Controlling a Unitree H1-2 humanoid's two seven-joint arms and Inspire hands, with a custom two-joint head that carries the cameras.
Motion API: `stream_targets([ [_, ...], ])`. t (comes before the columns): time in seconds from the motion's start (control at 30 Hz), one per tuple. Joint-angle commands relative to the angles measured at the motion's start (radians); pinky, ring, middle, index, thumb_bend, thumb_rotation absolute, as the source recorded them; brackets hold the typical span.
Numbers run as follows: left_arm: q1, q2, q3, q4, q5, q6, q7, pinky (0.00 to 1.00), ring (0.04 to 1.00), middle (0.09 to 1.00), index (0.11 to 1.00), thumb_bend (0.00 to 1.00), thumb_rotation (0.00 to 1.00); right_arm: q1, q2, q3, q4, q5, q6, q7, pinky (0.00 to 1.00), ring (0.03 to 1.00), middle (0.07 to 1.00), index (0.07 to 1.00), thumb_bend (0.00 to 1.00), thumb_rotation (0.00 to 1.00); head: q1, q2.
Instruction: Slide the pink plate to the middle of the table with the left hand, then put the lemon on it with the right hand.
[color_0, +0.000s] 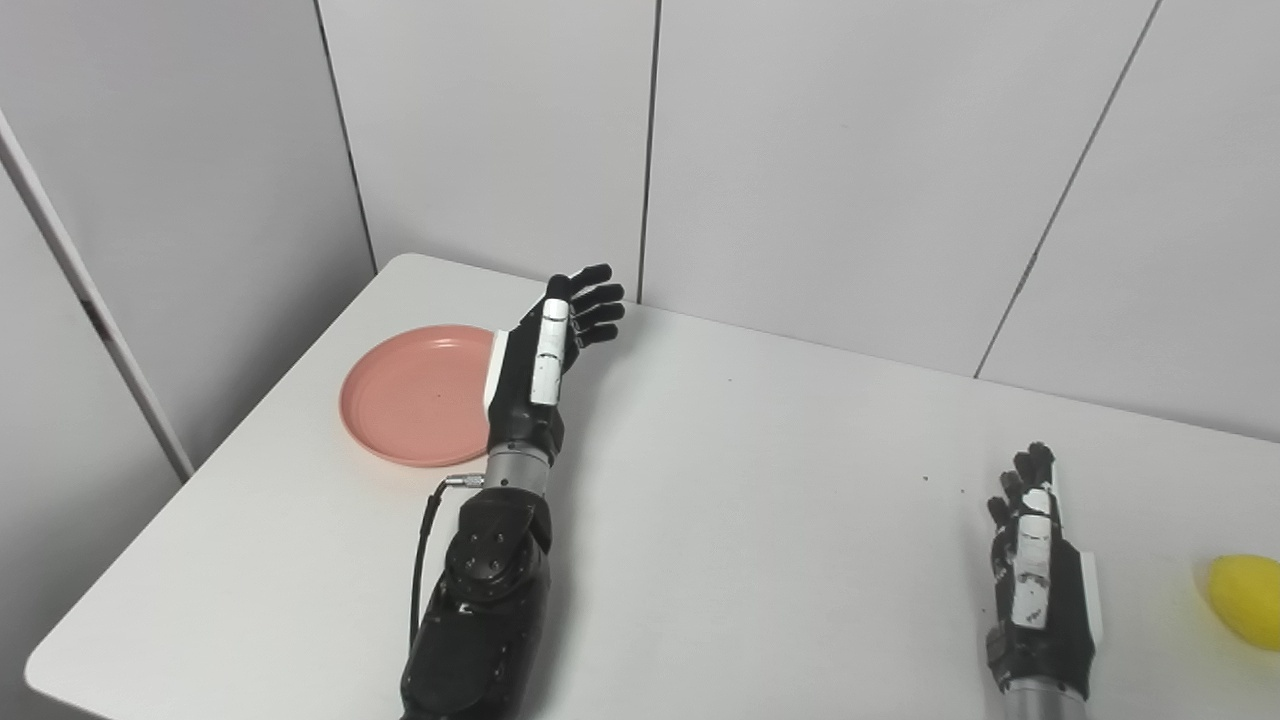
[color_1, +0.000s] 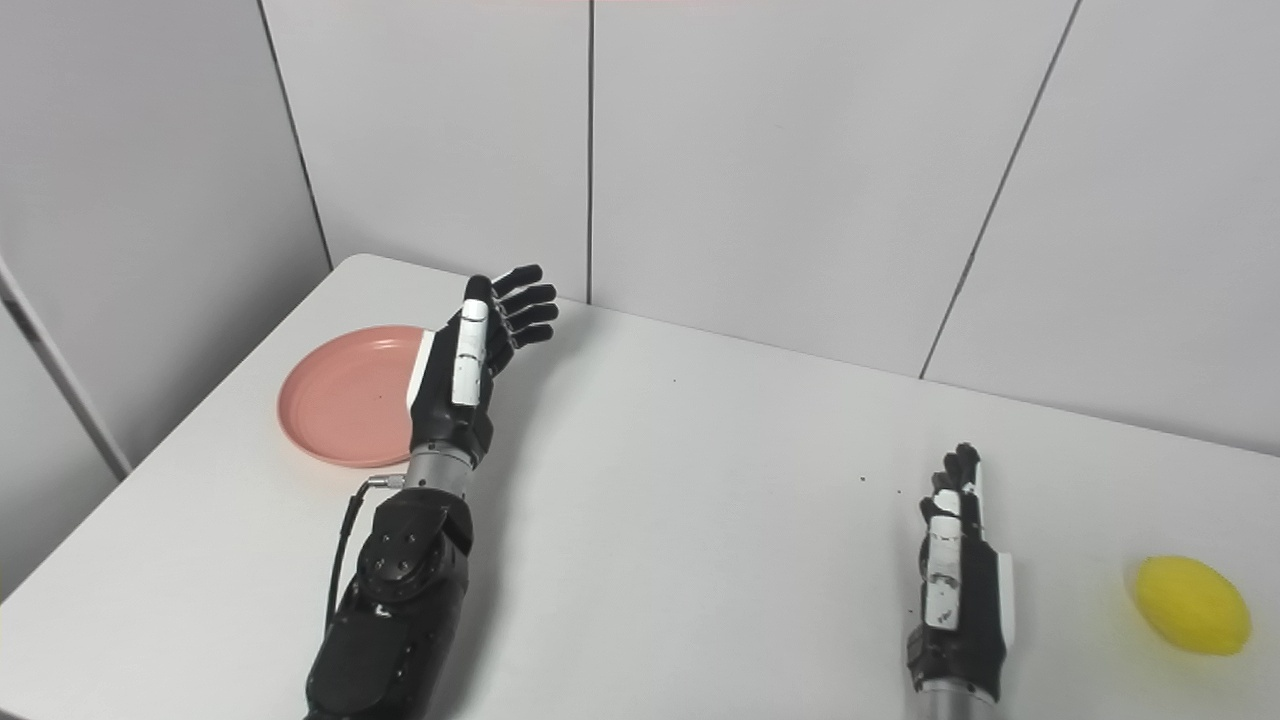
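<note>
While nothing is held yet, the risks begin nearest the robot, with the right hand (color_1: 958, 575). It rests low on the tabletop (color_1: 700, 520), fingers loosely together and gripping nothing, and the lemon (color_1: 1192, 604) lies near it on its outer side, close to the right end of the tabletop — in the left eye view it is partly cut off by the frame. The lemon is rounded and probably smooth, so a reach that meets it from the inner side could nudge it outward, and it might roll off before the fingers close.

Farther out, the left hand (color_0: 545, 355) stands on edge just beside the plate (color_0: 415, 395), on the side facing the middle, with its fingers spread and empty. Whether its heel touches the rim I cannot tell; it overlaps the rim in both views. That is the awkward side: a push from here would send the plate toward the far-left corner — away from the goal. I judge the hand must first get to the plate's outer rim or press down on it, and crossing too low could clip the near rim and tip or skid the plate.

The plate sits near the left edge, so a slip there has little room for error.
</note>
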Motion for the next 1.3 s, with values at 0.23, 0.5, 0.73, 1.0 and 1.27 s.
stream_targets([
  [0.23,-0.094,0.141,0.078,0.007,-0.009,0.012,0.019,0.73,0.707,0.707,0.687,0.71,1.0,0.003,0.006,-0.003,0.026,0.001,-0.058,0.004,1.0,1.0,1.0,1.0,0.75,0.98,0.006,-0.007],
  [0.5,-0.116,0.233,0.126,0.061,-0.002,0.007,0.022,0.75,0.728,0.728,0.713,0.76,1.0,-0.001,0.015,-0.012,0.02,-0.001,-0.053,-0.014,1.0,1.0,1.0,0.996,0.74,0.93,0.019,-0.015],
  [0.73,-0.118,0.238,0.17,0.067,-0.055,0.003,0.031,0.69,0.712,0.719,0.706,0.73,1.0,-0.006,0.009,-0.01,0.031,0.01,-0.067,0.002,1.0,1.0,1.0,1.0,0.73,0.96,0.045,-0.034],
  [1.0,-0.121,0.289,0.208,0.133,-0.063,-0.016,0.05,0.71,0.727,0.729,0.721,0.76,1.0,-0.003,0.014,-0.015,0.018,0.024,-0.051,-0.002,1.0,1.0,1.0,1.0,0.69,0.93,0.051,-0.041],
  [1.27,-0.101,0.337,0.246,0.244,-0.08,-0.055,0.046,0.73,0.742,0.744,0.733,0.77,1.0,-0.002,0.015,-0.009,0.013,0.015,-0.049,-0.002,1.0,1.0,1.0,1.0,0.72,0.95,0.054,-0.046],
])
